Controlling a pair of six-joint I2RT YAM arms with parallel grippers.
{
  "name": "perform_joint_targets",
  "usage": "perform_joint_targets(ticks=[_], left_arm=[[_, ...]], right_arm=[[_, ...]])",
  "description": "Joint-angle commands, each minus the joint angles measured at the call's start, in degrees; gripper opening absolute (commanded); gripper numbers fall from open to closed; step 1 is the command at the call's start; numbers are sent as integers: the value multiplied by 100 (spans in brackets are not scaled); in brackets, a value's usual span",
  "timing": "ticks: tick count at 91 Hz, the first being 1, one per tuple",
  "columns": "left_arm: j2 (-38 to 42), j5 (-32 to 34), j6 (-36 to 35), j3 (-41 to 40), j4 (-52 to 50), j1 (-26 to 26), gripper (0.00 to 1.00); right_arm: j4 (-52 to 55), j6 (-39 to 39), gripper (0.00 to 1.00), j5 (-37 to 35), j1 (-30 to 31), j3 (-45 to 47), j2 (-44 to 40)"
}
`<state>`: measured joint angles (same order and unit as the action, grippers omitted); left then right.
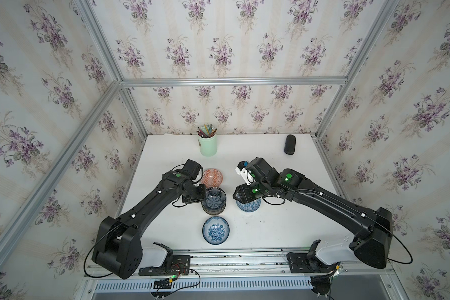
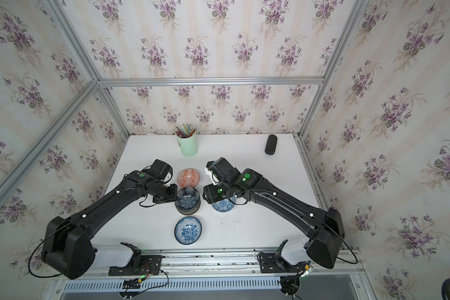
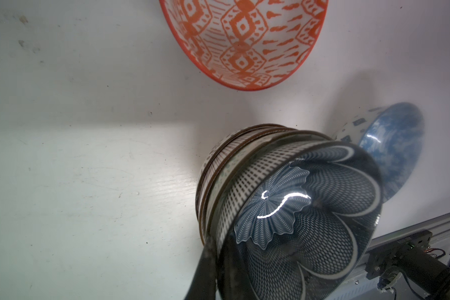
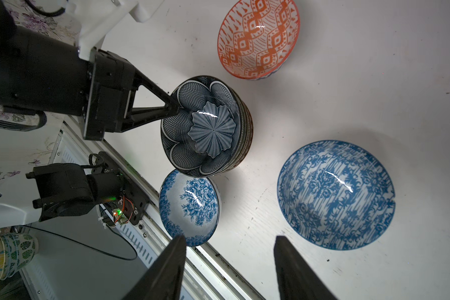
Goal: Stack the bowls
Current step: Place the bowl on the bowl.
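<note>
A stack of several bowls (image 1: 213, 207) stands mid-table, topped by the dark navy petal bowl (image 1: 214, 198) (image 3: 309, 220) (image 4: 205, 130). My left gripper (image 1: 205, 194) (image 3: 220, 259) is shut on that bowl's rim, one finger inside and one outside. An orange geometric bowl (image 1: 212, 177) (image 3: 244, 44) sits just behind the stack. A blue floral bowl (image 1: 216, 230) (image 4: 190, 205) lies in front of it. To the right is a blue-white patterned bowl (image 1: 248, 206) (image 4: 335, 194). My right gripper (image 1: 238, 197) (image 4: 230, 249) hangs open above its left edge, holding nothing.
A mint-green pencil cup (image 1: 207, 145) stands at the back of the white table (image 1: 283, 220). A black case (image 1: 289, 144) lies at the back right. An aluminium rail (image 1: 231, 255) runs along the front edge, and papered walls close in both sides.
</note>
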<state>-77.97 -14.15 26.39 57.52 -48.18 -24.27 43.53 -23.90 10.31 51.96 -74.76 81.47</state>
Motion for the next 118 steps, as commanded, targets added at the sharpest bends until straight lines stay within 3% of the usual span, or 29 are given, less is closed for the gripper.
perform_joint_targets(ticks=[1,36,79,102,118], left_arm=[[-25,-28,38,-19,183,3,0],[45,-113,-31,-83,183,-8,0],[91,-134,-125,33,-139,-16,39],[142,-36,-131,106,-265,-14,41],[633,27,-65,31,-429,-16,41]], right_arm=[[-58,19,59,-5,-2,34,5],[-99,0,59,-2,-1,82,0],[-85,8,59,-47,-2,76,7],[-105,-26,59,-21,-2,108,1],[-95,-14,59,-33,-2,162,-46]])
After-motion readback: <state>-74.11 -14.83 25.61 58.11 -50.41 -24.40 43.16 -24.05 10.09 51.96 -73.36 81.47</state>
